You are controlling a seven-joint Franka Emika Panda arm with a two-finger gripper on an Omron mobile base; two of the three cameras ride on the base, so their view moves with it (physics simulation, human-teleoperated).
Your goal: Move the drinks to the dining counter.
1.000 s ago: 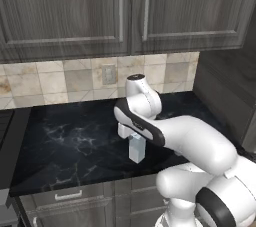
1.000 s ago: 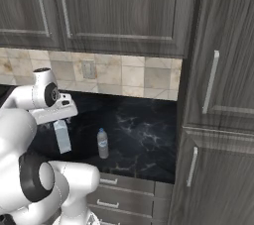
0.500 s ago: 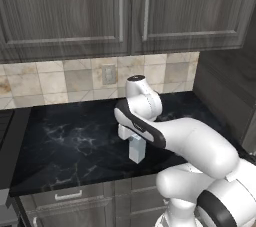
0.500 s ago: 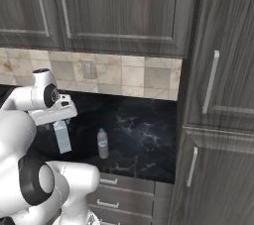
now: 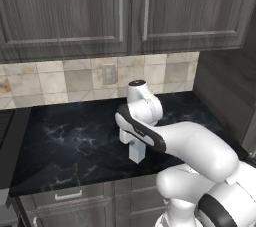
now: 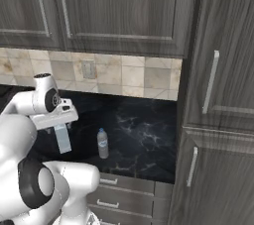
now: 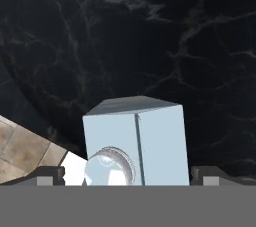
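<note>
The gripper (image 7: 127, 173) stands directly above the carton (image 7: 135, 143) with its jaws spread to full width and nothing grasped. In the hand view one dark fingertip shows on each side of the carton top, so the carton sits between the jaws, not yet clamped.

The carton stands upright on the black counter (image 5: 65, 146), toward its front half. The bottle (image 6: 102, 143) stands upright on the same counter, to the right of the carton and apart from it.

**Risks**
- Off-centre closure: the carton appears slightly nearer one fingertip. A closing jaw may push or rotate it before both pads make contact.
- Tipping: the carton is tall and narrow. A pad striking the gable ridge, or a sideways push from the wrist, may topple it.
- High grip: closing on the sloped gable instead of the flat sides may let the carton slip downward on lift. Descent depth is hard to judge from these views, so confirm it before closing.
- Collateral contact: a sideways exit to the right may knock the bottle.

**Edges and clearance**
- The front counter edge lies near the carton; a toppled carton may roll off.
- The upper cabinets (image 5: 100, 11) overhang the work area and limit lift height.
- The tall cabinet (image 6: 218, 120) walls off the right side.
- The tiled backsplash (image 5: 55, 78) closes the rear.
- Open room lies to the left along the counter and backward toward the base.
</note>
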